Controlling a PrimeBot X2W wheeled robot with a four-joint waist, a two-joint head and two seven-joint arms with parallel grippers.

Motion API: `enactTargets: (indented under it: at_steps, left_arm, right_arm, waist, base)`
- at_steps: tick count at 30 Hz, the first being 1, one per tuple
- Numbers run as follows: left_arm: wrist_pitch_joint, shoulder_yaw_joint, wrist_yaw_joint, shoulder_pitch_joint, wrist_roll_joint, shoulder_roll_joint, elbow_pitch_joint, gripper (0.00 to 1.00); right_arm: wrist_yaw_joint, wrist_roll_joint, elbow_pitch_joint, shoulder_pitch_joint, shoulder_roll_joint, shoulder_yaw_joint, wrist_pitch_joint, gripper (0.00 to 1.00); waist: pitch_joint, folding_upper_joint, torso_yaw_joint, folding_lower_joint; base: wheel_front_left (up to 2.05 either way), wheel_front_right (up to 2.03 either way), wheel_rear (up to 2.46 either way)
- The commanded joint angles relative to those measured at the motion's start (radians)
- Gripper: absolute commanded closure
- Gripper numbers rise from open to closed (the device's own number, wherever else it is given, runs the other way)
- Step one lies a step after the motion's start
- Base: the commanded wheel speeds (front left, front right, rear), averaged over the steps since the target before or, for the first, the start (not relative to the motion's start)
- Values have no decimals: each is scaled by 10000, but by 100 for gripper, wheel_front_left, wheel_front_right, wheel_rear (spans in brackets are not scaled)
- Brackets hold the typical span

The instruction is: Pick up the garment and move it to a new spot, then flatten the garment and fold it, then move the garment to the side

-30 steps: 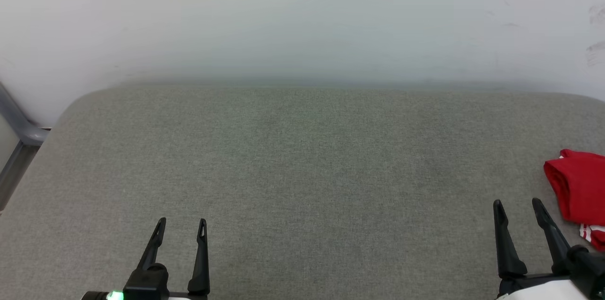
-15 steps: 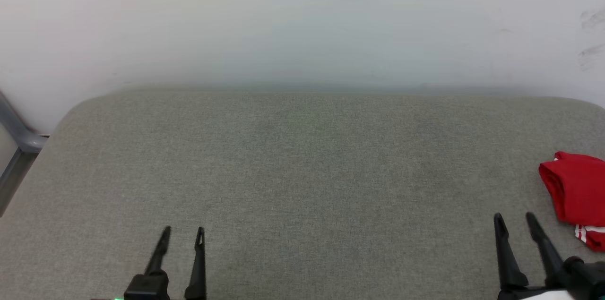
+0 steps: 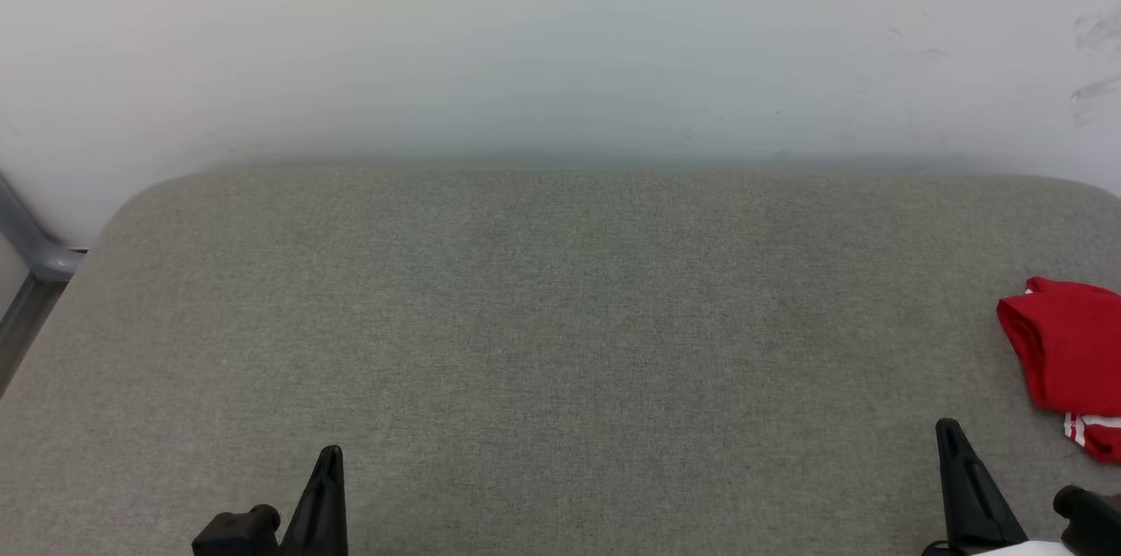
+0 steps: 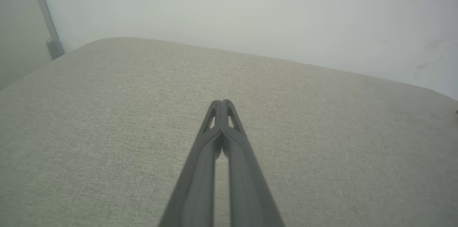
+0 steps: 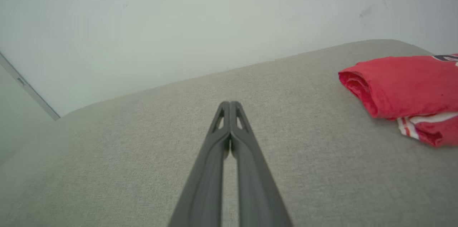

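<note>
The garment, red with a strip of red-and-white trim, lies folded at the right edge of the grey cushioned surface. In the right wrist view the garment sits to the right of my fingers, apart from them. My right gripper stands low at the right, a short way left of the garment, shut with nothing in it; its tips meet. My left gripper is at the lower left, also shut and empty, fingertips pressed together over bare fabric.
A pale wall rises behind the grey surface. A grey metal frame stands at the far left beside the rounded corner. The surface's far edge curves down at both back corners.
Both grippers have gone from open to shut and drawn back toward the bottom edge. The garment lies as before; the camera shifted slightly.
</note>
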Motion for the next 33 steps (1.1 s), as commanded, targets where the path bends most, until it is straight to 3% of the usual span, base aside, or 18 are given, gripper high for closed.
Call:
enactTargets:
  at_steps: [1,26,33]
  left_arm:
    - [90,105,-89,-319,-520,19,-78,100]
    - [1163,681,-651,-1160,-5067,-108,425,100]
    - [1369,785,-750,-1313,-5905,-138,522,100]
  right_arm:
    - [-1,495,-74,-386,-10,-29,83,100]
    - [-3,4787,575,-1225,-15,-89,994,100]
    - [-3,5580,701,-1390,-15,-102,1165,100]
  waist:
    - [9,-1,-5,0]
    - [150,-1,-91,0]
    - [181,-1,-110,0]
  base:
    - [0,0,0]
    - [0,0,0]
    - [0,0,0]
